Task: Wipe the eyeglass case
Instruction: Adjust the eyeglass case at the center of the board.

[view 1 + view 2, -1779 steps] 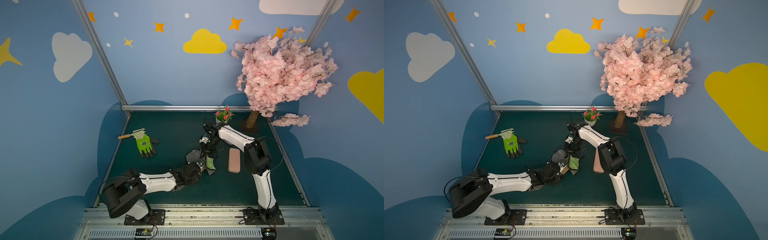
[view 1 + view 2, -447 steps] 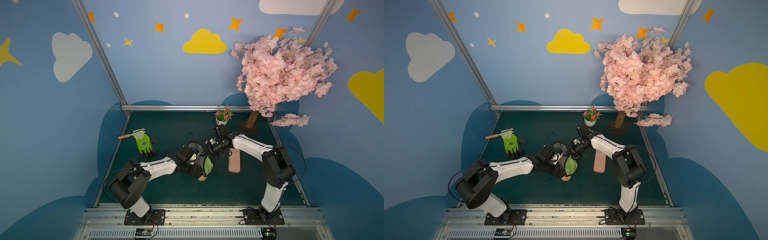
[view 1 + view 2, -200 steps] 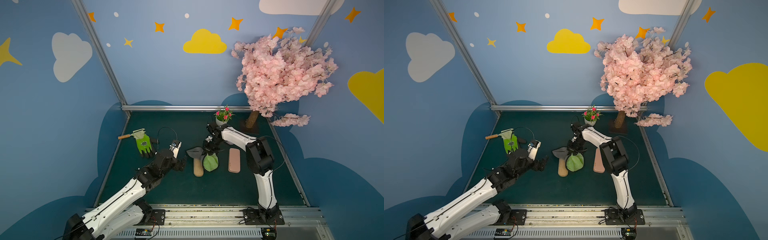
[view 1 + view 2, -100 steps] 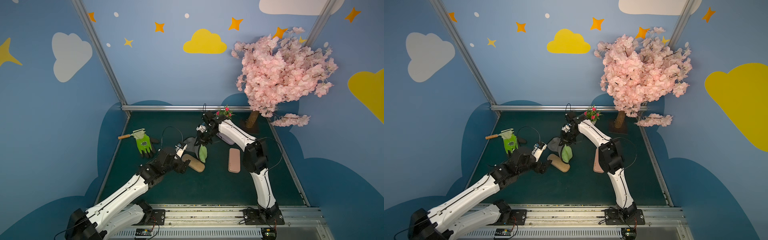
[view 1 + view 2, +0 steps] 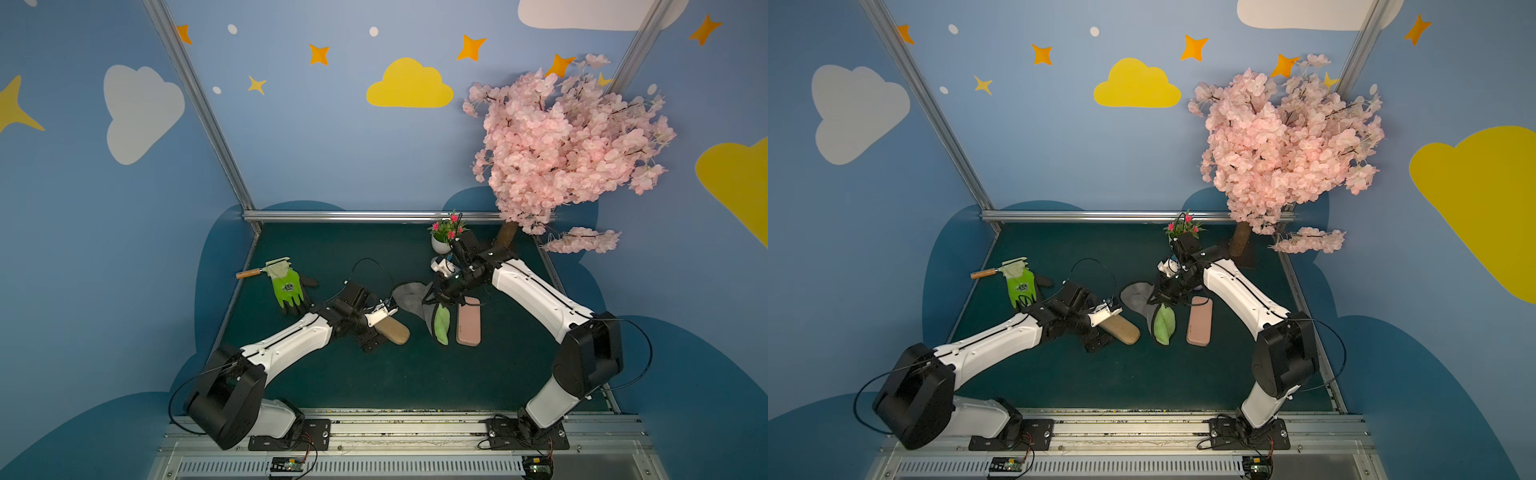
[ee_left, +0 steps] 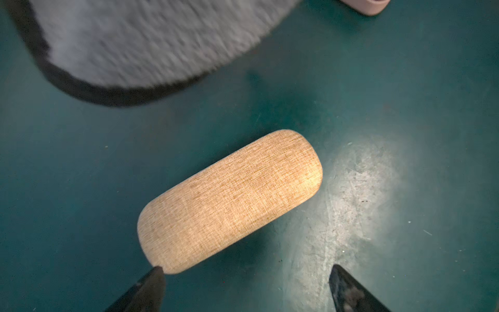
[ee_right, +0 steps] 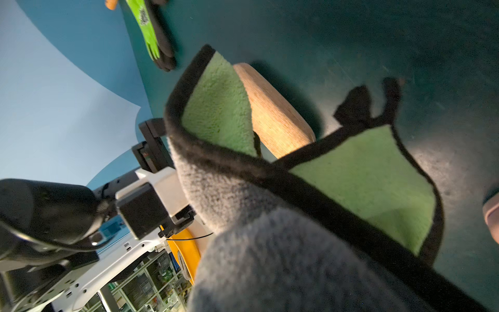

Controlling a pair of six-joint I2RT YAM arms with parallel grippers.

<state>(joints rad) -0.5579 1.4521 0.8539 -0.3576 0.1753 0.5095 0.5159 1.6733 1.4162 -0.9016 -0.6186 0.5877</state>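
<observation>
The tan fabric eyeglass case [image 5: 394,331] [image 5: 1122,328] lies slantwise on the green mat. My left gripper [image 5: 374,330] [image 5: 1098,330] [image 6: 246,275] is open at its near end; one fingertip [image 6: 155,277] touches that end of the case [image 6: 232,200]. My right gripper [image 5: 436,297] [image 5: 1160,297] is shut on a grey and green cloth [image 5: 440,322] [image 5: 1163,326] with a black border, hanging right of the case. In the right wrist view the cloth [image 7: 297,243] hides the fingers and part of the case [image 7: 272,116].
A pink case [image 5: 468,320] [image 5: 1200,320] lies just right of the cloth. A green and black glove [image 5: 286,286] and a wooden-handled tool [image 5: 249,273] lie at the back left. A small flower pot [image 5: 444,239] and a pink blossom tree [image 5: 561,149] stand at the back right.
My right gripper has carried the cloth from behind the tan case rightward and forward, next to the pink case. The left gripper has shifted slightly rightward along the tan case.
</observation>
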